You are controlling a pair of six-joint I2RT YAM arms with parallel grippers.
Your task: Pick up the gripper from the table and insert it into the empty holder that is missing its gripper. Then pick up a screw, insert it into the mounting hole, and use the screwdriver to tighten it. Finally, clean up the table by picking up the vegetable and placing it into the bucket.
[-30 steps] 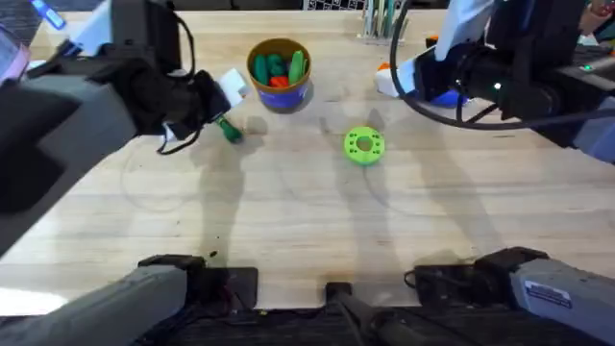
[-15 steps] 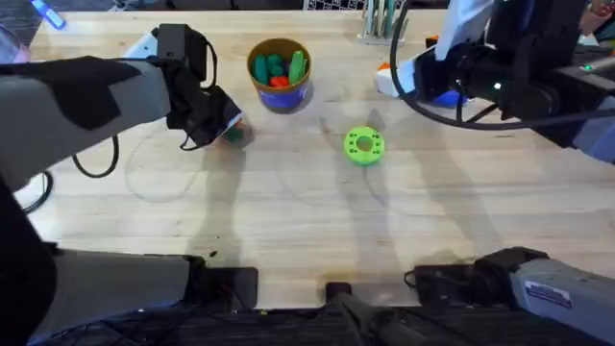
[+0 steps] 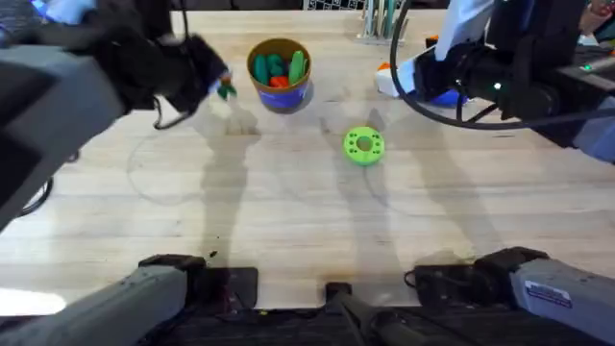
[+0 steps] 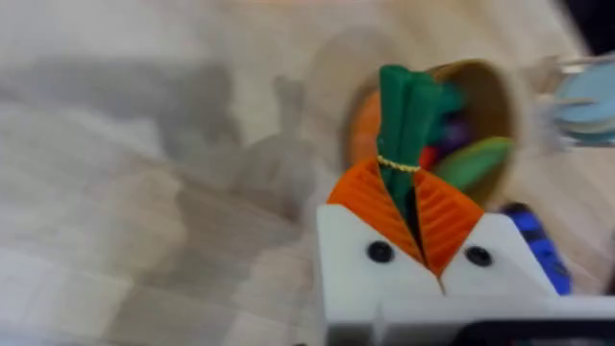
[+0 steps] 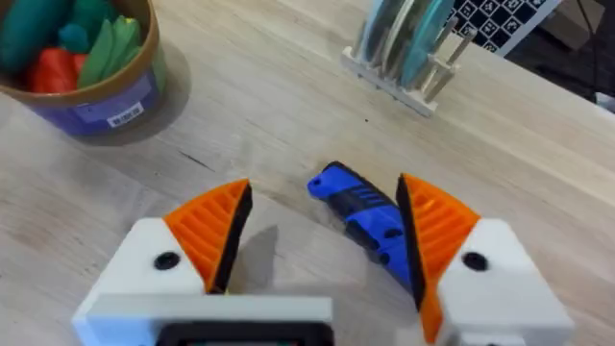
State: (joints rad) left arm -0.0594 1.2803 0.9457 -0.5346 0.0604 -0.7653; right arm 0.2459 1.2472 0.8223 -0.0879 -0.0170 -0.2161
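Observation:
My left gripper hangs just left of the bucket, shut on the dark-green vegetable. In the left wrist view the orange pads pinch the vegetable, which sticks out over the yellow-rimmed bucket. Toy vegetables, green and red, fill the bucket. At the back right my right gripper stands open above the blue screwdriver. The right wrist view has the screwdriver lying on the table between the spread orange pads. The loose gripper part, holder and screw are out of view.
A bright green round disc with holes lies right of the table's centre. A rack of plates stands at the back edge behind the screwdriver. Bare wood stretches across the near half of the table.
The left gripper closed on the vegetable on the table, then lifted it up and back to beside the bucket. The right arm has not moved.

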